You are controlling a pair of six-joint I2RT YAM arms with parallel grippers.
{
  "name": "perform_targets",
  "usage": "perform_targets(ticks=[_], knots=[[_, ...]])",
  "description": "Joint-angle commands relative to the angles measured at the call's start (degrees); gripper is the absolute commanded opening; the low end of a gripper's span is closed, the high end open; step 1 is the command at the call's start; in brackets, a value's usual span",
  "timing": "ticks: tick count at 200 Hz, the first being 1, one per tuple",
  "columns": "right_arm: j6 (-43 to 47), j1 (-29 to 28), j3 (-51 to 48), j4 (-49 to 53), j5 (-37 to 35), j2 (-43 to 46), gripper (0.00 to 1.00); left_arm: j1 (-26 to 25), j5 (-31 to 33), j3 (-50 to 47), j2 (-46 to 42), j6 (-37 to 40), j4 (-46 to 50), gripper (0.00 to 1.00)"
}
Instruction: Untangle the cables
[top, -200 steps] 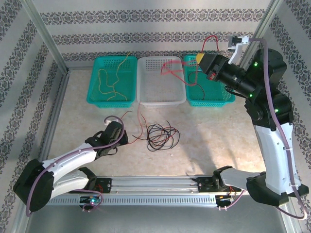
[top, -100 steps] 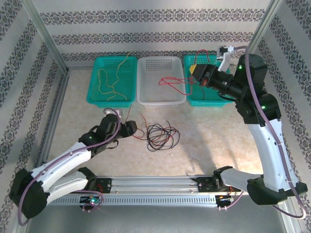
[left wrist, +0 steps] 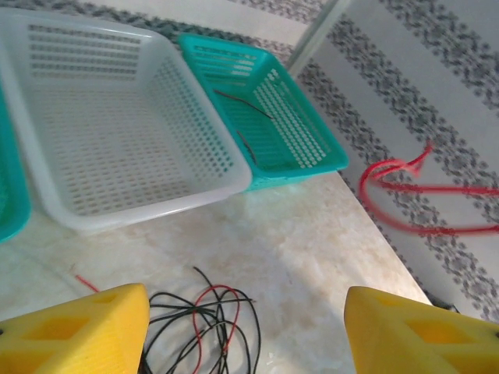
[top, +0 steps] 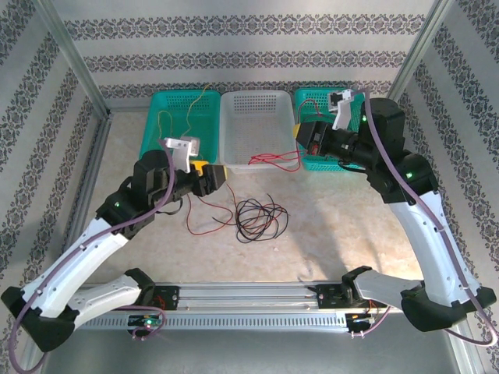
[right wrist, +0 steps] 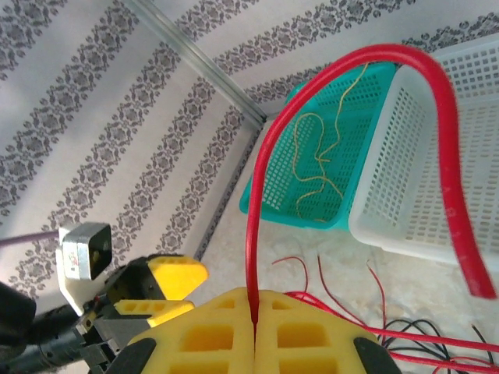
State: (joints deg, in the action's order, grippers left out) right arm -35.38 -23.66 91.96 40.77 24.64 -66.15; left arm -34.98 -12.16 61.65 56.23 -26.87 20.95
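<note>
Right gripper (right wrist: 253, 310) clamped on red cable (right wrist: 440, 109), which trails over white basket (top: 253, 125). Left gripper (left wrist: 248, 331) jaws spread wide, empty. Black-and-red tangle (top: 259, 220) on table (top: 351, 226), apparently knotted. Yellow cable (right wrist: 335, 125) in left teal basket (top: 152, 156)

**Spread wide on the left, clamped tight on the right**

On the left, lifted and angled in toward the middle: the white-and-black left arm (top: 86, 249), elbow bent, wrist level. At its end, the yellow-fingered left hand (top: 212, 174) (left wrist: 245, 331), fingers spread far apart. On the right, folded high at the elbow and reaching across to the left: the white-and-black right arm (top: 421, 226). At its end, the yellow-fingered right hand (top: 299, 132) (right wrist: 253, 331), fingers pressed together on a thin red wire (right wrist: 250, 234).
</note>
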Motion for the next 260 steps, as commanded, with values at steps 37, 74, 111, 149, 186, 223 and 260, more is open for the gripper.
perform_targets(ticks=[37, 74, 111, 149, 186, 223, 260], knots=[[2.85, -3.57, 2.67, 0.71, -1.7, -2.26, 0.0, -3.59, -9.95, 3.3, 4.93, 6.92, -7.37, 0.7], [2.77, -4.37, 3.57, 0.56, -1.84, -3.1, 0.0, -5.48, -10.47, 4.89, 7.89, 8.59, -8.34, 0.68], [2.24, -4.73, 4.27, 0.1, -2.59, -3.81, 0.0, -6.15, -9.4, 4.09, 9.93, 7.81, -9.66, 0.44], [1.04, -4.7, 5.33, -1.1, -3.18, -4.64, 0.0, -6.24, -9.9, 1.93, 10.75, 5.05, -13.48, 0.17], [-0.13, -4.34, 5.98, -2.27, -8.6, -5.95, 0.0, -7.62, -12.44, 0.47, 12.66, 3.04, -16.64, 0.0], [-0.53, -0.34, 5.57, -2.4, -15.92, -8.65, 0.0, -10.95, -15.52, 0.84, 16.09, 3.67, -15.42, 0.0], [-3.39, 6.44, 4.2, -5.69, -17.7, -13.1, 0.0, -13.27, -21.4, 1.66, 21.25, 3.02, -14.3, 0.0]])
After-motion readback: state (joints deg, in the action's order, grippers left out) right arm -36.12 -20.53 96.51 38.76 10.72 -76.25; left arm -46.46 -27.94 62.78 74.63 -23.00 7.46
